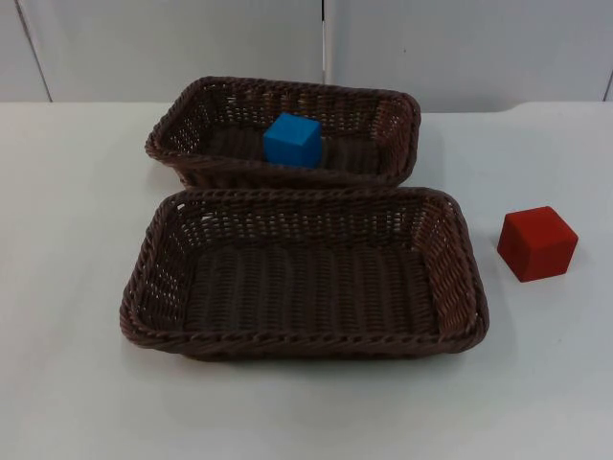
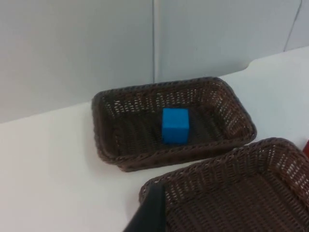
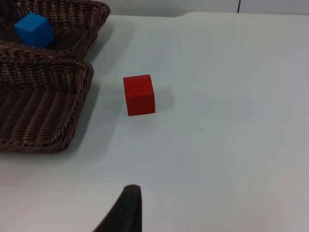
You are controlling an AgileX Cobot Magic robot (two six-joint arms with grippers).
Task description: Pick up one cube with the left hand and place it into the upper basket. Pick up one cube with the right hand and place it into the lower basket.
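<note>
Brown wicker is what you see first: two rectangular baskets set one behind the other on the white table top [image 1: 57,192], each with its long axis running left to right across the table. Starting at the left, the left gripper's black fingertip [image 2: 149,215] hangs high above the table, touching nothing that I can make out; only the one finger shows, so I cannot tell whether the fingers are apart or together. Further along, the upper basket [image 1: 182,134] sits close to the grey partition wall [image 1: 172,48], its front rim almost against the back rim of the lower basket [image 1: 158,259]. A blue cube [image 1: 292,140] rests on the upper basket's floor near the middle, turned slightly so one corner points toward the front. The lower basket holds no cube. To the right of it, well clear of the rim, a red cube [image 1: 537,242] stands on the bare table, also turned a little off square with the table edge. The right gripper's black fingertip [image 3: 126,210] hovers high above the table, well away from the red cube, and again I cannot tell how far its fingers are open.
</note>
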